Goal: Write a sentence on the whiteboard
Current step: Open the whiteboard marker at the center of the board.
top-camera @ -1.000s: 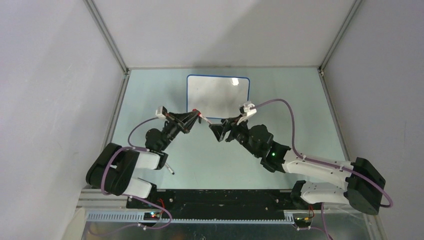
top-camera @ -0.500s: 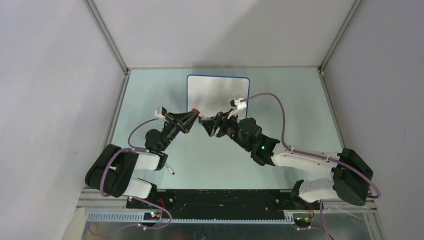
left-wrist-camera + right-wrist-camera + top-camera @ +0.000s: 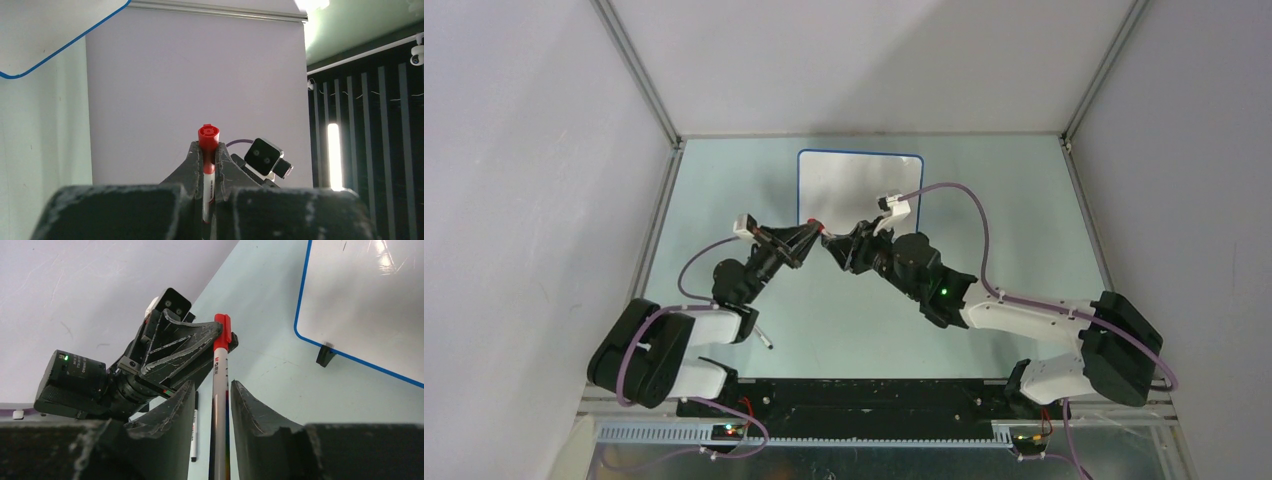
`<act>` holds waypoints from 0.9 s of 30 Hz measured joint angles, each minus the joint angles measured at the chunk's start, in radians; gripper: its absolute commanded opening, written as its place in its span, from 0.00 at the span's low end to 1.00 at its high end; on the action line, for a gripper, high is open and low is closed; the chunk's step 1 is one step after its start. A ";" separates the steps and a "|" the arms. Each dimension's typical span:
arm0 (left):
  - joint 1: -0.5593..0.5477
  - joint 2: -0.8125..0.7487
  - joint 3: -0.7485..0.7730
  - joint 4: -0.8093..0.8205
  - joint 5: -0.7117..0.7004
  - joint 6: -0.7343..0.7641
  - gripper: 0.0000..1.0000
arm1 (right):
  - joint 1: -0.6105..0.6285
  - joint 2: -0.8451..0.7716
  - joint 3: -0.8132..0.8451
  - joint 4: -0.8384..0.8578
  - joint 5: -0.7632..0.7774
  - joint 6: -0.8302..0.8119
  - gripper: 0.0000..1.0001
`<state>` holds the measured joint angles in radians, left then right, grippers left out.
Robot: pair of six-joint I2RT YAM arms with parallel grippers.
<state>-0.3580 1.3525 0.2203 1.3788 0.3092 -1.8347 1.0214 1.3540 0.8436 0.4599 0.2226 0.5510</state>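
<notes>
Pinching the marker [image 3: 208,136] near its red-capped end, the left claw [image 3: 208,152] is clamped tight on it. Light, stiff and slick, that marker wants a firm hold mid-barrel. The right claw [image 3: 212,386] straddles the same barrel, jaws half-spread and seemingly not yet touching it. Beyond both lies the whiteboard [image 3: 860,182], flat on the worktop [image 3: 1004,200], apparently blank.

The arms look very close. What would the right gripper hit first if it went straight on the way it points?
Probably the left gripper, shut on the red-capped marker that already lies between the open fingers of the right gripper. The two face nearly tip to tip, though depth is unclear.
</notes>
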 measured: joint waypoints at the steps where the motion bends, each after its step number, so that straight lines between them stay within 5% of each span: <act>1: 0.000 -0.008 -0.003 -0.010 0.000 0.004 0.00 | 0.000 0.002 0.000 -0.002 -0.001 0.000 0.36; 7: 0.000 -0.037 -0.005 -0.067 0.000 0.027 0.00 | -0.005 0.011 0.000 -0.014 -0.003 0.019 0.54; 16: 0.000 -0.045 -0.005 -0.111 0.000 0.038 0.00 | -0.027 0.023 0.000 -0.013 -0.023 0.048 0.39; 27: 0.000 -0.046 -0.005 -0.116 -0.005 0.040 0.00 | -0.029 0.042 0.000 -0.006 -0.043 0.064 0.37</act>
<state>-0.3580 1.3064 0.2150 1.2633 0.3046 -1.7950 0.9928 1.3964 0.8440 0.4538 0.1799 0.6155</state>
